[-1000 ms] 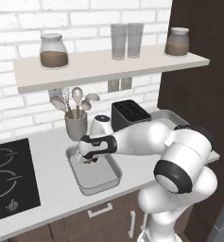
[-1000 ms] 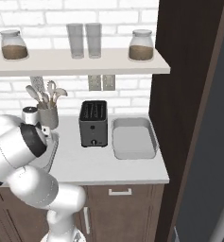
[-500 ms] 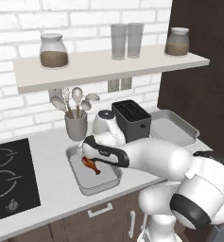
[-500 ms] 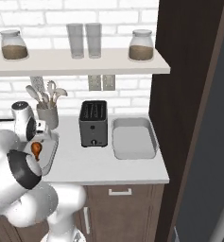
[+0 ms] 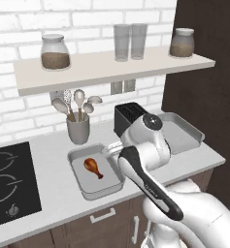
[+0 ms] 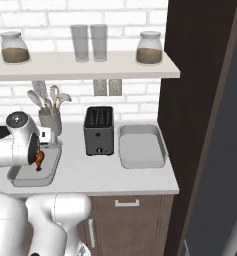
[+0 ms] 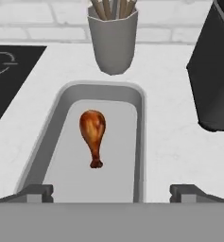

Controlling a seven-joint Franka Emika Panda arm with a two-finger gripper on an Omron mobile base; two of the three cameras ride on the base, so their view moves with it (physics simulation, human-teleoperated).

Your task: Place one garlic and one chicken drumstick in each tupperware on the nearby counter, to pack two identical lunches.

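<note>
A reddish-brown chicken drumstick (image 7: 93, 133) lies loose in the left tupperware (image 7: 141, 142), meaty end toward the utensil pot. The same drumstick (image 5: 93, 167) shows in that tupperware (image 5: 77, 180) near the counter's (image 5: 48, 193) front edge, and again in the right base view as drumstick (image 6: 39, 159) and tupperware (image 6: 20, 176). My gripper (image 7: 111, 191) hovers above the tray's near end, open, fingertips (image 7: 35, 191) wide apart and touching nothing. The second tupperware (image 5: 182, 131) (image 6: 141, 146) sits bare to the right of the toaster. The garlic is out of view.
A black toaster (image 5: 130, 116) (image 6: 99, 131) stands between the two trays. A grey utensil pot (image 5: 78, 129) (image 7: 112, 38) is just behind the left tray. A black hob (image 5: 7, 179) lies to the left. A wall shelf (image 5: 111, 68) with jars and glasses hangs overhead.
The gripper, shut a second ago, has opened and let the drumstick go into the left tupperware. The hand has then pulled back above the tray's near end.
</note>
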